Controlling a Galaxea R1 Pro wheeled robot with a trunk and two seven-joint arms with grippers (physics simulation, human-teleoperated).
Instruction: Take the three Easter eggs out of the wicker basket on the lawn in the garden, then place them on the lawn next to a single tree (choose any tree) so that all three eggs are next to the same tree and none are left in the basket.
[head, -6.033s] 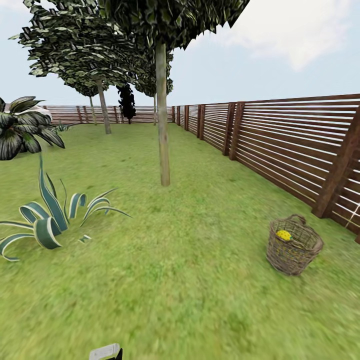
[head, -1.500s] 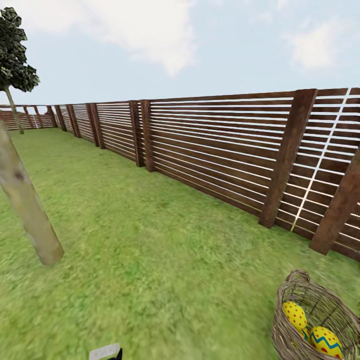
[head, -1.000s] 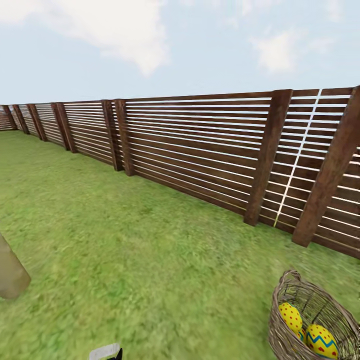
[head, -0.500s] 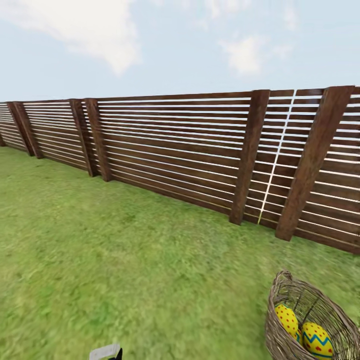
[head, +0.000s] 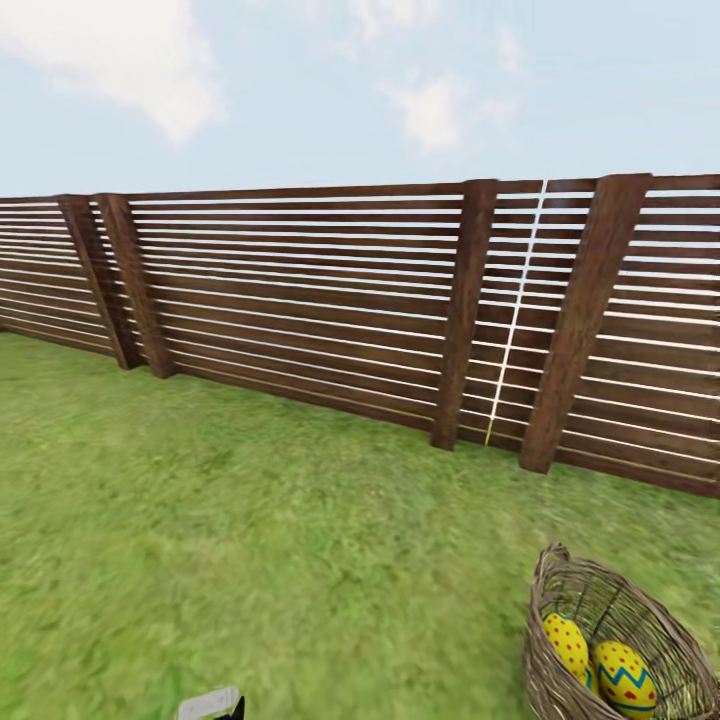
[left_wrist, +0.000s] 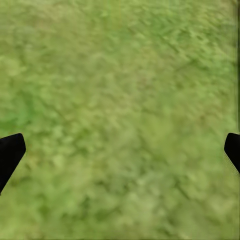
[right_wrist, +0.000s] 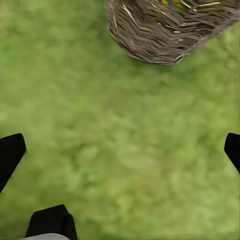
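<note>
Nothing moved yet: basket (head: 610, 640) sits on the lawn (head: 250, 540) near the fence (head: 350, 300), two eggs (head: 595, 660) visible inside, third hidden. Right gripper (right_wrist: 120, 150) and left gripper (left_wrist: 120, 150) both spread wide, empty. All picks and placements remain.

no readable text, labels or numbers anywhere

A dark brown slatted wooden fence (head: 330, 300) on thick posts (head: 583, 320) borders mottled green grass (head: 250, 540) — above it, pale blue sky (head: 330, 90) streaked with soft white cloud (head: 120, 60).
</note>
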